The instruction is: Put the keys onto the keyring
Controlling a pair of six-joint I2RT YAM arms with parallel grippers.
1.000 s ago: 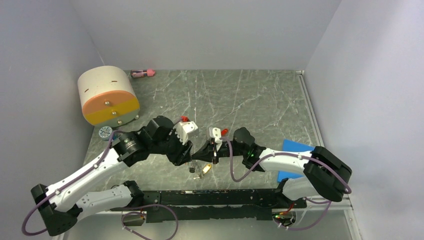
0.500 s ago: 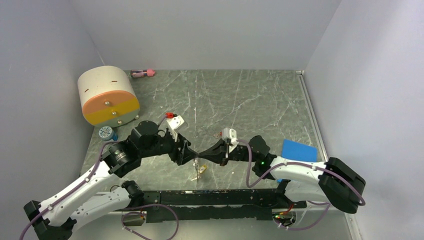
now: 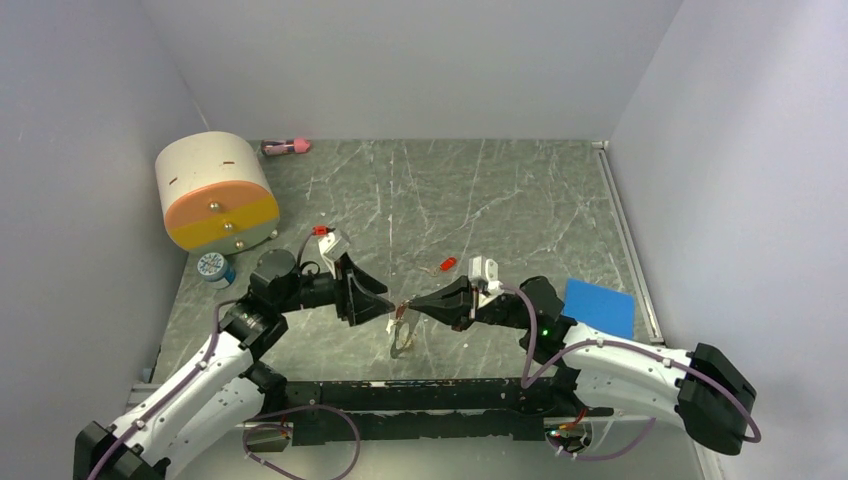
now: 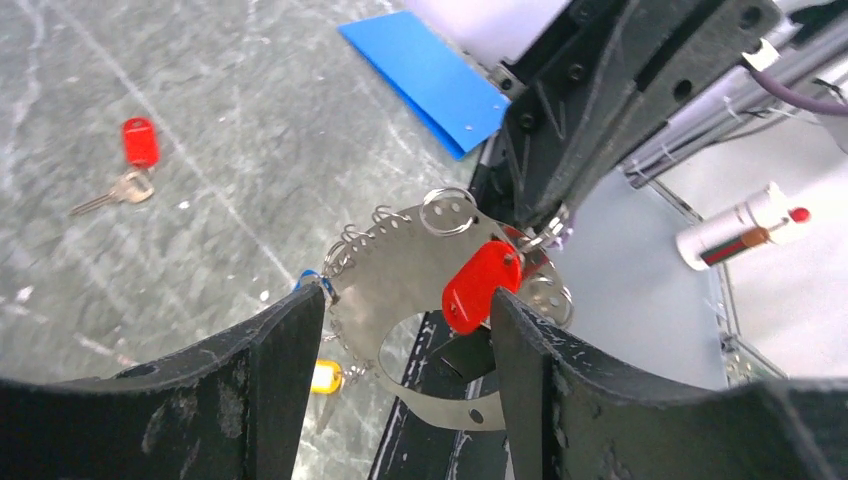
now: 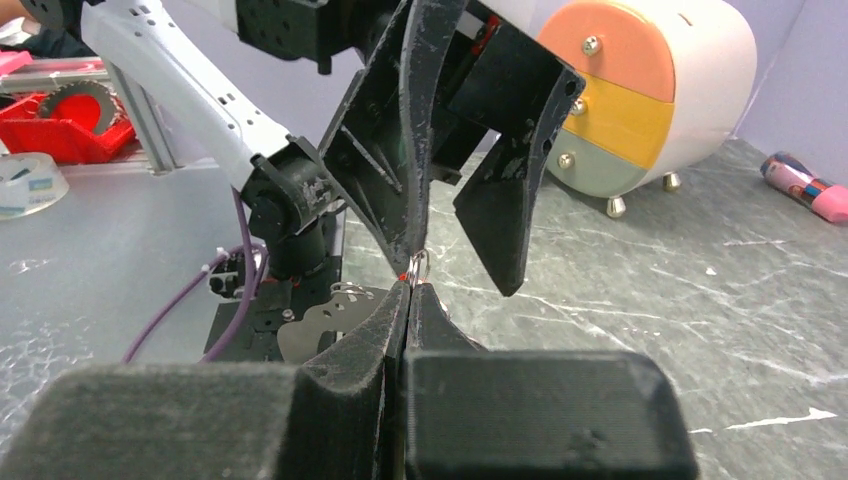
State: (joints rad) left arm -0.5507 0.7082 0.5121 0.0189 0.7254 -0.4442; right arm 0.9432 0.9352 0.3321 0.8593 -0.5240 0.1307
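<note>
The keyring (image 3: 402, 338), a flat silver plate with small rings along its rim, hangs between both grippers above the table's near edge. My right gripper (image 3: 414, 304) is shut on one small ring (image 5: 418, 265) at the plate's edge. My left gripper (image 3: 384, 306) is open, with its fingers on either side of the plate (image 4: 400, 265). A red-headed key (image 4: 481, 286) hangs on the plate beside the left gripper's right finger (image 4: 560, 390). A yellow tag (image 4: 325, 377) hangs lower. Another red-headed key (image 3: 447, 265) lies loose on the table and also shows in the left wrist view (image 4: 138, 145).
A cream-and-orange drum (image 3: 215, 190) stands at the back left, with a pink tube (image 3: 285, 147) behind it. A small blue-white round object (image 3: 212, 267) lies beside the drum. A blue card (image 3: 598, 305) lies on the right, beside the right arm.
Both arms have drawn back and spread outward, and their fingertips now meet higher. The keyring now hangs from the right gripper. The loose red key is uncovered.
</note>
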